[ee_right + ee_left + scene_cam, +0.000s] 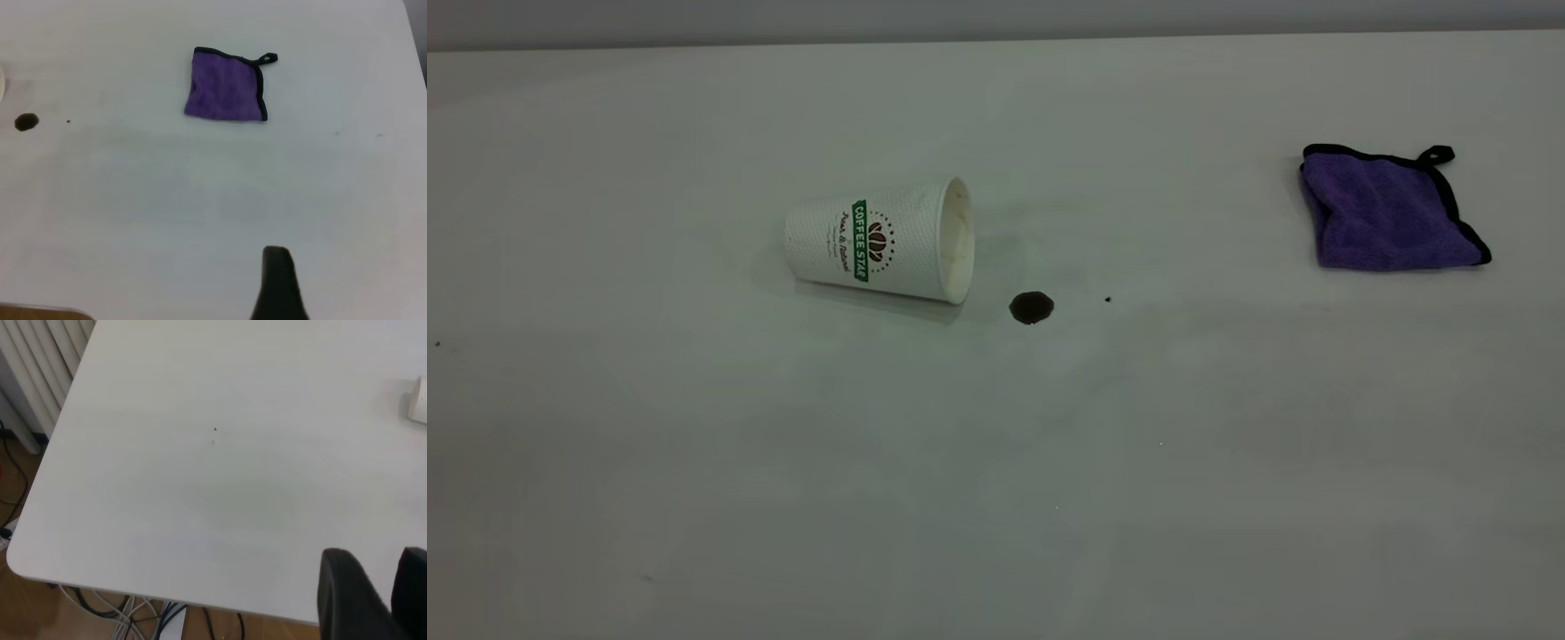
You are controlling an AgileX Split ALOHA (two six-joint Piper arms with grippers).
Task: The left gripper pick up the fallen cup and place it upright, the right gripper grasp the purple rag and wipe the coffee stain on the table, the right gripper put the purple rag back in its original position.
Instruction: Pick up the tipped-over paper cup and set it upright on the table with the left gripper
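The fallen cup (880,240) lies on its side on the white table (996,462), mouth facing right. The coffee stain (1032,308) is a small dark blot just right of the rim; it also shows in the right wrist view (27,122). The purple rag (1390,212) lies folded at the far right, and in the right wrist view (225,87). Neither gripper shows in the exterior view. My left gripper (377,553) is open and empty over the table's corner, far from the cup, whose edge barely shows (420,400). My right gripper (277,257) hangs well short of the rag.
A tiny dark speck (1108,300) sits right of the stain. The left wrist view shows the table's rounded corner (20,560), with cables on the wooden floor (113,607) below and a radiator (40,360) beside it.
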